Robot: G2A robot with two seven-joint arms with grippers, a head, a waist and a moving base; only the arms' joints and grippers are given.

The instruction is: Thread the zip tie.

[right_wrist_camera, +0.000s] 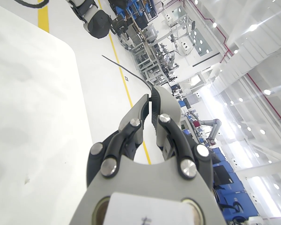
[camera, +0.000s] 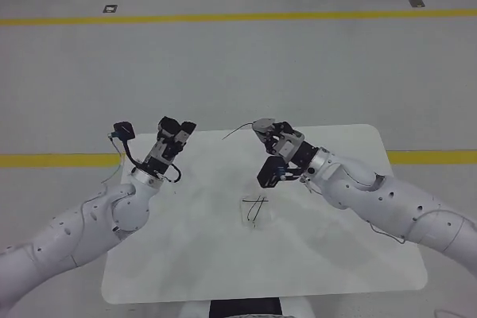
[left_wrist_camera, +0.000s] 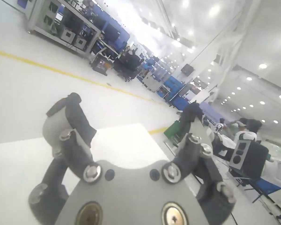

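Holding thin black plastic zip tie [right_wrist_camera: 131, 73] pinched in right claw [right_wrist_camera: 150, 100], raised above far edge of white bench [camera: 342, 238] | left claw [left_wrist_camera: 132, 105] spread, empty, well apart | threading apparently not begun, no loop formed

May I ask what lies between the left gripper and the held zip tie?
Nothing: top view shows bare table from left gripper to zip tie.

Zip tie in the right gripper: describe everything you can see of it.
The zip tie is a thin, dark, plastic-looking strap, not looped. One end is pinched in the shut right gripper. The rest juts out free and slightly curved, in the air near the far edge of the white table, touching nothing else.
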